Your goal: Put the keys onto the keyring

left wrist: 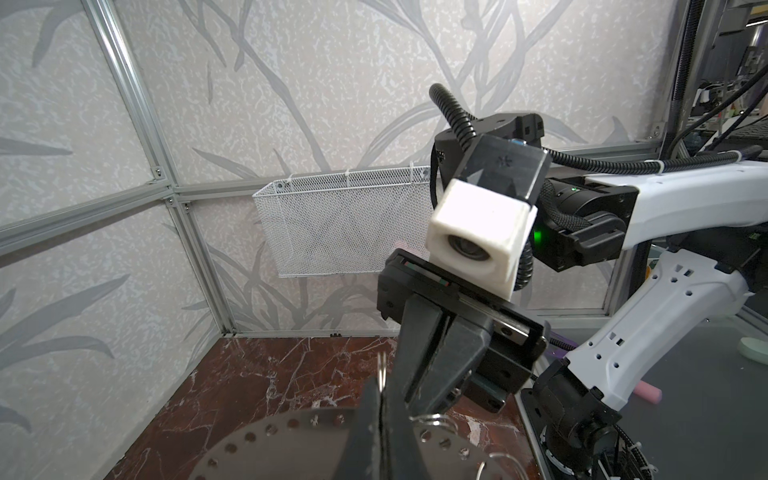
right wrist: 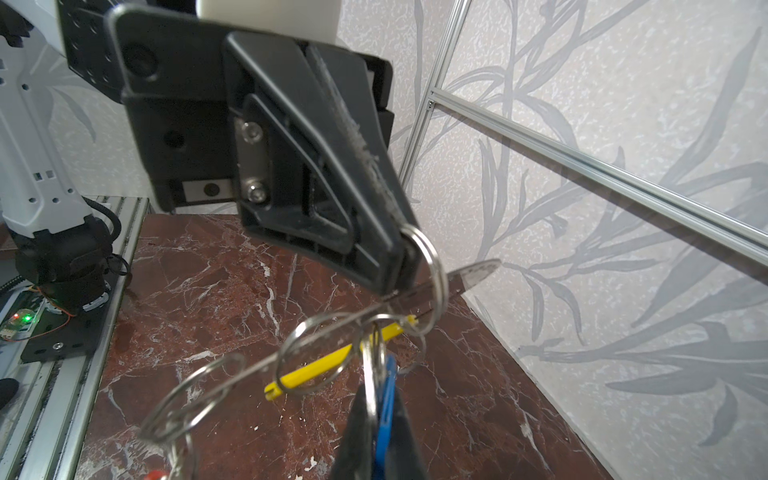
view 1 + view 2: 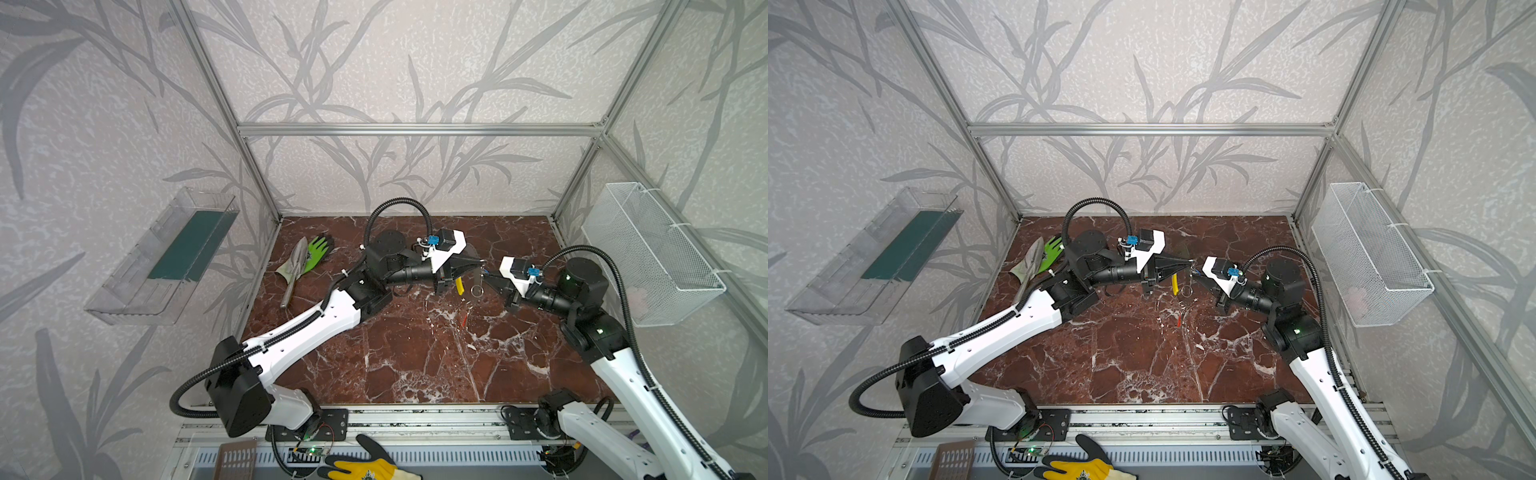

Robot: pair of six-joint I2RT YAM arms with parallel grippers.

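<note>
My left gripper (image 3: 482,262) is shut on the keyring's thin wire loop (image 2: 430,266), held up over the marble table's middle. The keyring's grey dotted band (image 1: 291,440) fans out under my left fingers (image 1: 365,415), and its yellow arc (image 2: 332,363) hangs below (image 3: 459,286). My right gripper (image 2: 380,415) meets it from the right (image 3: 487,274), shut on the blue-tagged key (image 2: 386,390) and that key's small silvery ring. More small rings (image 2: 195,399) are strung along the band. The red-orange key (image 3: 464,319) hangs from a small ring at the band's near end.
A metal trowel (image 3: 293,270) and a green glove (image 3: 318,249) lie at the table's back left. A white wire basket (image 3: 652,253) hangs on the right wall, a clear plastic tray (image 3: 166,257) on the left wall. A yellow glove (image 3: 361,465) lies in front of the rail.
</note>
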